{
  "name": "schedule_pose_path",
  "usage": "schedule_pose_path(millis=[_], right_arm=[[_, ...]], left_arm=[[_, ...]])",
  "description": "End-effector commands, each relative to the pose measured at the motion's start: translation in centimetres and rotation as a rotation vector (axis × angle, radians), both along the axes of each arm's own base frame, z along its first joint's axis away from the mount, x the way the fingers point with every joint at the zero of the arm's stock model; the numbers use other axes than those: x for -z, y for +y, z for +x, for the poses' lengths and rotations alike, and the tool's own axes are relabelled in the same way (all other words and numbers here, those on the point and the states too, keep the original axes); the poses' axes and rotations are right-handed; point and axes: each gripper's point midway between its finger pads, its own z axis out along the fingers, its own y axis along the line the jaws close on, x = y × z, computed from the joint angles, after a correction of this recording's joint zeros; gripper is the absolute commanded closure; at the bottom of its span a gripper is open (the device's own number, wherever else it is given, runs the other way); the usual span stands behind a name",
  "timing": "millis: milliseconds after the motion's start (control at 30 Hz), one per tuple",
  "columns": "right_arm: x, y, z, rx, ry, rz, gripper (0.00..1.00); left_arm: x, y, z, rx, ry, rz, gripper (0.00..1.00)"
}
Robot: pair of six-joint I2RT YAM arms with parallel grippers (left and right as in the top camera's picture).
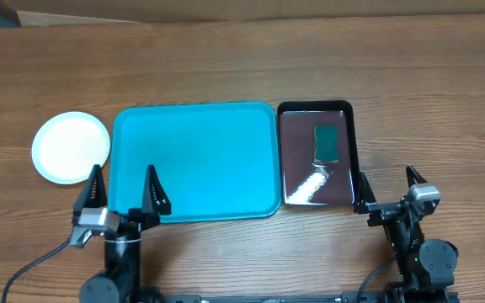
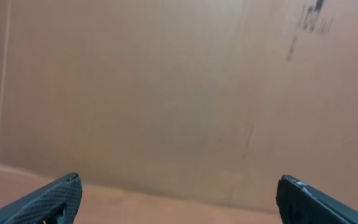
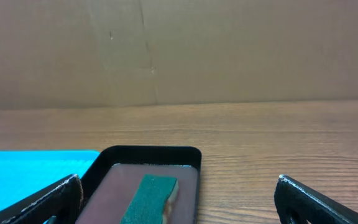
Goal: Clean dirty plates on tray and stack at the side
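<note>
Left gripper (image 1: 125, 173) and right gripper (image 1: 386, 173) stood wide open, holding nothing. Tray (image 1: 196, 160) was bare, plates (image 1: 71, 147) seemingly stacked beside it; task looked done.

Wood table (image 1: 226, 67): white plate (image 1: 71, 147) left, turquoise tray (image 1: 194, 160) centre, black tray (image 1: 297, 151) just beside, right.

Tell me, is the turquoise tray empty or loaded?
Empty: overhead shows the tray bare, with a white plate on the table to its left.
</note>
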Motion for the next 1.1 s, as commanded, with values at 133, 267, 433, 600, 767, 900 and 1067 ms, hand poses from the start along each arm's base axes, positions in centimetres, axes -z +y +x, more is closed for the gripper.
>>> schedule_pose_path(millis=[133, 267, 433, 600, 767, 900, 1067], right_arm=[[0.2, -0.2, 0.0, 0.01, -0.004, 0.0, 0.0], [0.2, -0.2, 0.0, 0.01, -0.004, 0.0, 0.0], [0.2, -0.2, 0.0, 0.01, -0.004, 0.0, 0.0], [0.2, -0.2, 0.0, 0.01, -0.004, 0.0, 0.0], [0.2, -0.2, 0.0, 0.01, -0.004, 0.0, 0.0], [0.2, -0.2, 0.0, 0.01, -0.004, 0.0, 0.0], [0.2, -0.2, 0.0, 0.01, -0.004, 0.0, 0.0]], left_arm=[[4.6, 0.1, 1.3, 0.005, 0.081, -0.032, 0.0], [6.9, 0.3, 1.8, -0.006, 0.178, -0.031, 0.0], [11.4, 0.6, 2.1, -0.027, 0.363, -0.035, 0.0], [12.8, 0.6, 2.1, -0.028, 0.42, -0.024, 0.0], [12.8, 0.6, 2.1, -0.027, 0.42, -0.024, 0.0], [12.8, 0.6, 2.1, -0.027, 0.42, -0.024, 0.0], [12.8, 0.6, 2.1, -0.027, 0.42, -0.024, 0.0]])
